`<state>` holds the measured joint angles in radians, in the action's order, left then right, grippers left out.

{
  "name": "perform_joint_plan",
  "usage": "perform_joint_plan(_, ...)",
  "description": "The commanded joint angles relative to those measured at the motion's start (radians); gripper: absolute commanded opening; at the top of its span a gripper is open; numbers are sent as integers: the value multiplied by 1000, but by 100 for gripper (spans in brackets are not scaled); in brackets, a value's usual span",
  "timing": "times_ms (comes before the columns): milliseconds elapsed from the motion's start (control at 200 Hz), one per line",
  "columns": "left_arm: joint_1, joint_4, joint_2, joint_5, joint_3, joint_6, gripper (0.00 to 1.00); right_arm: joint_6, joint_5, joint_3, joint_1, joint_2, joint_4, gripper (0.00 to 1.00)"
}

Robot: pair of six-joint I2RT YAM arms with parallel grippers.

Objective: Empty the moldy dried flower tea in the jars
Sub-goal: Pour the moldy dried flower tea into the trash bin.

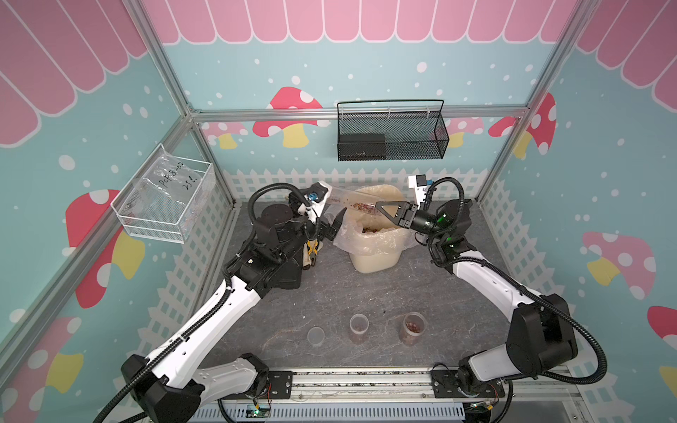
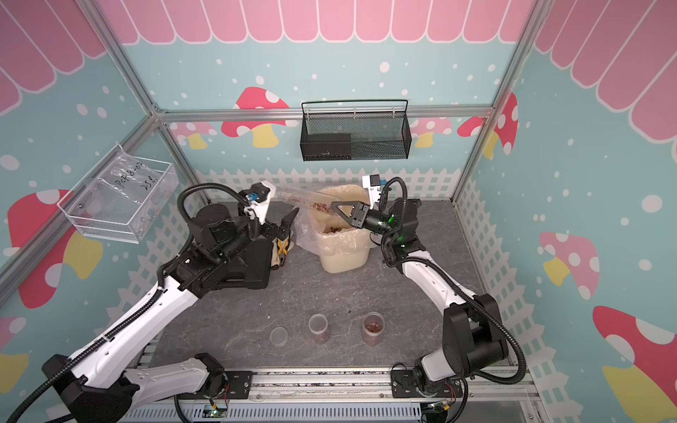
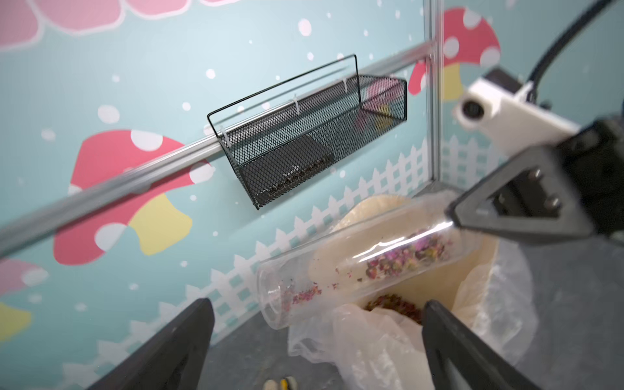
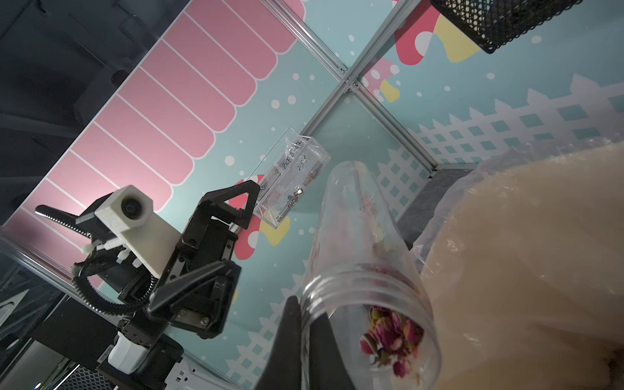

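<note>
The moldy dried flower tea (image 3: 405, 258) bunches near the mouth of the tall jar (image 3: 324, 280), pinched at its rim by the right gripper (image 1: 383, 212) over the bin (image 1: 373, 258). The left gripper (image 3: 315, 305) gapes wide, empty. Pouring seems underway; the next move needs a steeper tilt.

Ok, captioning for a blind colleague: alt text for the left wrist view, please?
A tall clear jar, held at its mouth by the right gripper, tilts over the lined cream bin with dried flower tea near the opening. The left gripper frames the foreground, jaws open.
</note>
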<state>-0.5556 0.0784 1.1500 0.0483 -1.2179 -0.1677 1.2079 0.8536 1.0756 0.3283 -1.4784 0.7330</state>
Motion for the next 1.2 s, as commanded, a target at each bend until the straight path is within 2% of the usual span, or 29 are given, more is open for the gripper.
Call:
perform_joint_plan(0,32,-57,-18,33,23,522,99,4,-7,-11,0,20,57,0)
perform_joint_plan(85,84,-31,-10,-13,15,775,99,5,-5,-15,0,23,71,0)
perform_joint_plan(160,121,-40,8,-68,15,921,99,6,-5,-18,0,26,81,0)
perform_joint_plan(330,141,-144,51,-146,37,1122,99,11,-1,-23,0,24,94,0)
perform_joint_plan(360,169,-176,58,-158,47,1154,99,15,1,-24,0,22,101,0)
perform_joint_plan(550,203,-349,110,-192,115,1402,99,42,15,-35,0,13,147,0)
perform_joint_plan(675,204,-342,155,-214,95,1491,99,48,22,-37,0,7,165,0)
perform_joint_plan(845,197,-176,219,-234,-8,1522,99,66,35,-34,0,-12,201,0)
perform_joint_plan(1076,191,-367,283,-275,25,1649,99,120,51,-39,2,-34,268,0)
perform_joint_plan(1196,181,-444,327,-298,18,1715,91,122,53,-45,2,-29,273,0)
